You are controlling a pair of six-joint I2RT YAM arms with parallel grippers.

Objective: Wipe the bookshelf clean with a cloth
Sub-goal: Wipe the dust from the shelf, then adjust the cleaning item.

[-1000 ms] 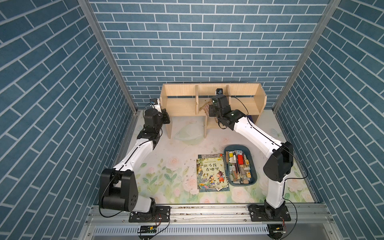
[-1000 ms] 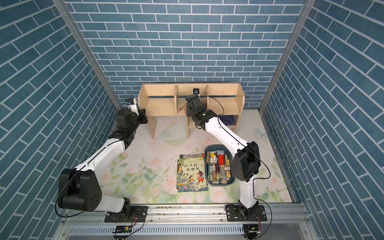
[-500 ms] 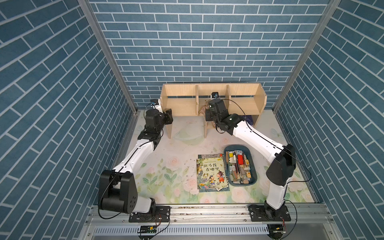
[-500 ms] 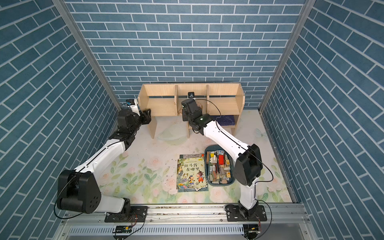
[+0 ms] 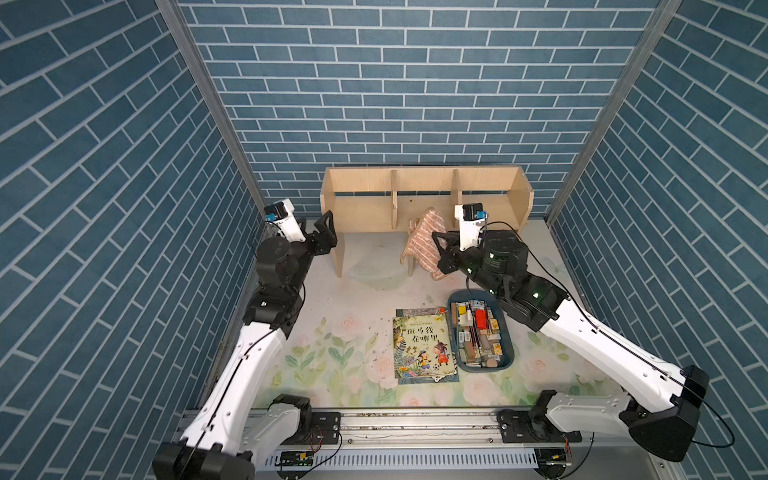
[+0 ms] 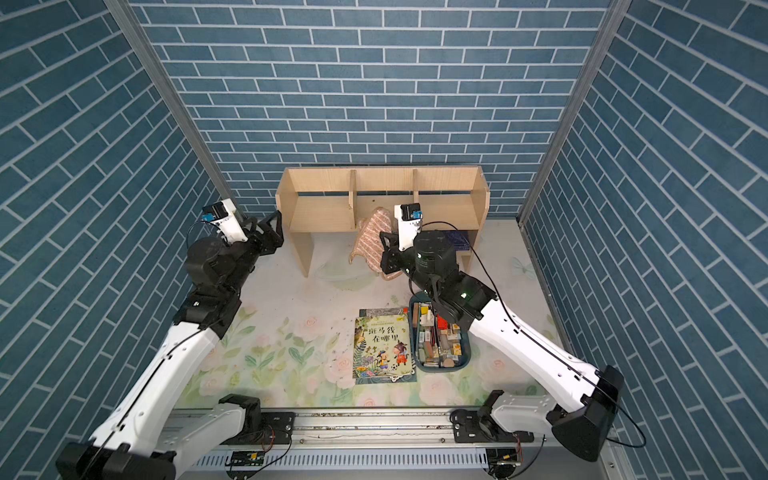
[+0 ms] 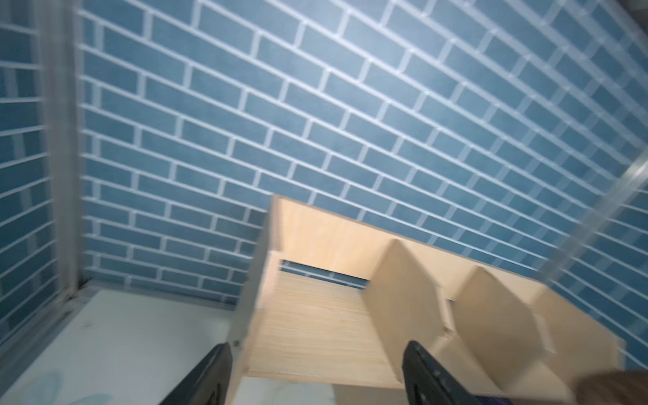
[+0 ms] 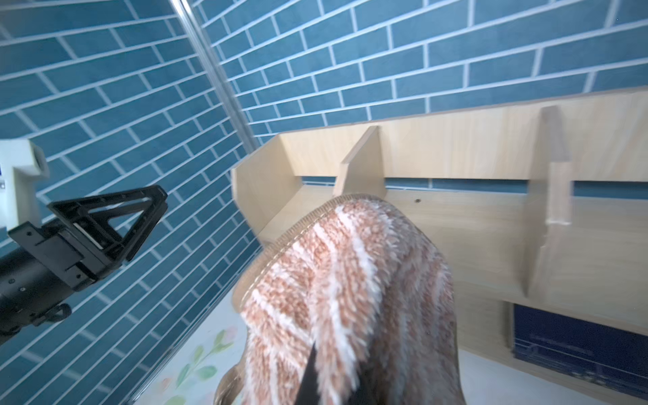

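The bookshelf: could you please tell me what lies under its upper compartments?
On the small lower shelf of the bookshelf lies a dark blue book-like item; the striped cloth hides the space beside it.

In the right wrist view the cloth [image 8: 350, 280] swallowed the right hand [image 8: 326, 382], all but one dark sliver, and ran off the lower edge; the left wrist view was smeared, the left hand [image 7: 317, 350] cropped at the picture's edge; the tray [image 5: 509, 353] held things too small to name.
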